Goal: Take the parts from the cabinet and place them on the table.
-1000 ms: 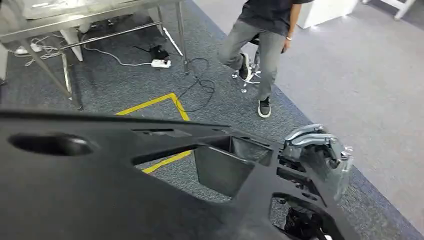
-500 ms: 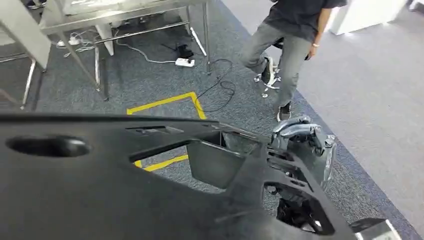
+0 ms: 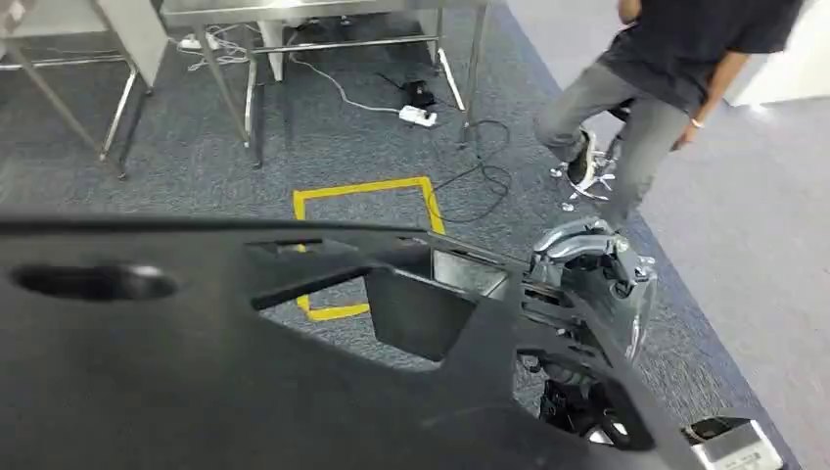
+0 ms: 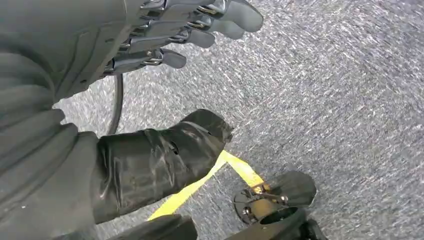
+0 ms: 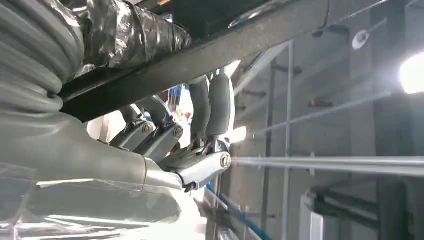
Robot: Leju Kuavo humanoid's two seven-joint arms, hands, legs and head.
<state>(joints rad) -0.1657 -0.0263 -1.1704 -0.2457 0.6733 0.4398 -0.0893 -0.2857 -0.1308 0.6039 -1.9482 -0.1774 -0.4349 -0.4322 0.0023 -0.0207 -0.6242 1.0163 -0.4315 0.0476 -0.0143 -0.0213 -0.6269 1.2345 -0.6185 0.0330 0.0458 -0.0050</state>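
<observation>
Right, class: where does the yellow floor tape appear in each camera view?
Head view: upper middle, a yellow tape outline on the floor beyond the black panel.
Left wrist view: a yellow strip beside the left robot hand's thumb.
Right wrist view: not in it; the right robot hand grips the panel's edge.
Shared landmark: grey carpet, in the head and left wrist views.

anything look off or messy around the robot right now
One thing: loose cables and a white power strip trail across the carpet by the metal table's legs, close to the yellow floor tape and a person nearby. The large black part in the right hand looks intact.
</observation>
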